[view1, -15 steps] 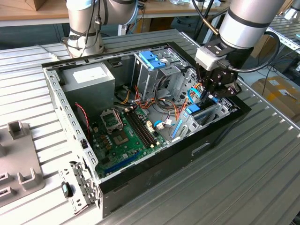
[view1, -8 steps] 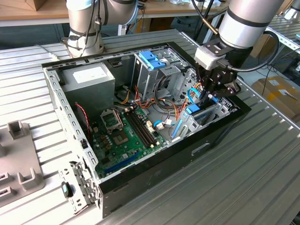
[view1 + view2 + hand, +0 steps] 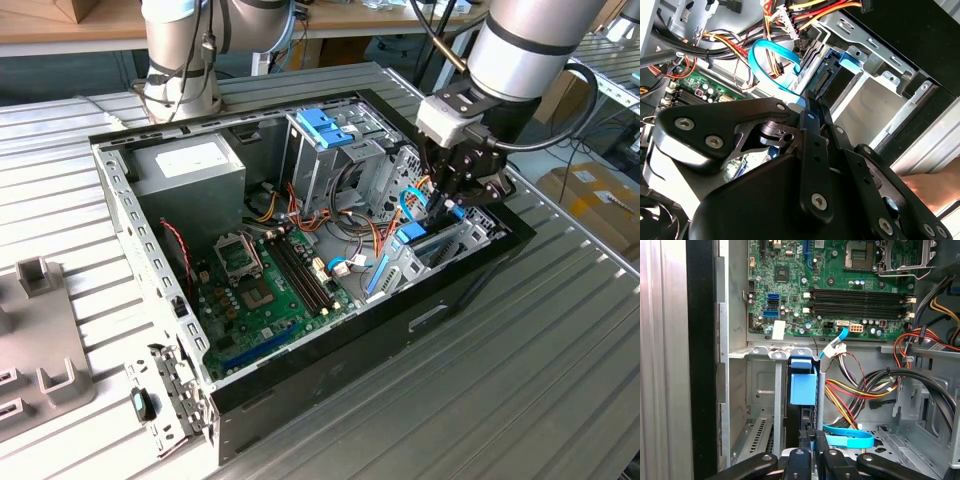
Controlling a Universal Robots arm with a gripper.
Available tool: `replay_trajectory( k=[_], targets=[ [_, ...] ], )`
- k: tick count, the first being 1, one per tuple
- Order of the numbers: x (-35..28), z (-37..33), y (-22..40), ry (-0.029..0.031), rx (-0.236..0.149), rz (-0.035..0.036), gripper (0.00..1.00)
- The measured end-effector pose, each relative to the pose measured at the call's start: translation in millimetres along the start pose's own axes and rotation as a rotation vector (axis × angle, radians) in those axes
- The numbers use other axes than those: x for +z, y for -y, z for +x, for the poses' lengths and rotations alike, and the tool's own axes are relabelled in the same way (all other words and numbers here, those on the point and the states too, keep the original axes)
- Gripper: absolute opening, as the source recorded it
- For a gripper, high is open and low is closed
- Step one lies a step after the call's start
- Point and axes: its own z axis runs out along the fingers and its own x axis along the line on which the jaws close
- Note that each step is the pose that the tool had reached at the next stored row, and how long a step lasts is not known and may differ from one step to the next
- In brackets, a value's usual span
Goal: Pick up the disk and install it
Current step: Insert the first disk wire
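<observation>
The disk stands on edge in the drive bay at the front of the open computer case, dark along its narrow side, with its light-blue carrier tab towards the motherboard. In the exterior view the disk leans in the bay at the case's right end, under my gripper. In both wrist views my gripper has its fingers drawn close together on the near end of the disk, with a sliver of blue between them.
A blue data cable and bundled power wires lie beside the bay. The motherboard, grey power supply and blue-latched drive cage fill the case. A cardboard box is past the table's edge. A second arm's base stands behind.
</observation>
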Motion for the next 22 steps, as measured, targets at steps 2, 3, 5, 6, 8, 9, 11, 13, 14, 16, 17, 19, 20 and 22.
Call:
replay_trajectory(
  k=[2,3,5,6,8,9,11,13,14,16,17,19,20,22],
  targets=[
    [-0.1,1.4,0.0,-0.0002,0.000,0.0000,0.16],
    [-0.1,1.5,0.0,-0.0002,0.000,0.0000,0.16],
    [0.0,1.5,0.0,0.0004,0.000,0.0001,0.16],
    [0.0,1.5,0.0,0.0007,0.000,0.0001,0.16],
    [1.4,1.6,-0.2,0.0009,0.000,0.0001,0.16],
    [1.5,1.6,-0.2,0.0010,0.000,0.0001,0.16],
    [1.5,1.6,-0.2,0.0013,0.000,0.0001,0.16],
    [1.6,1.5,-0.2,0.0015,0.000,0.0001,0.16],
    [1.9,1.6,0.6,0.0017,0.000,0.0001,0.16],
    [1.8,1.6,0.7,0.0016,0.000,0.0001,0.16],
    [1.9,1.6,0.7,0.0016,0.000,0.0001,0.16],
    [1.9,1.6,0.6,0.0015,0.000,0.0001,0.16],
    [1.9,1.6,0.6,0.0015,0.000,0.0001,0.16],
    [1.9,1.6,0.4,0.0016,0.000,0.0001,0.16]
  ],
)
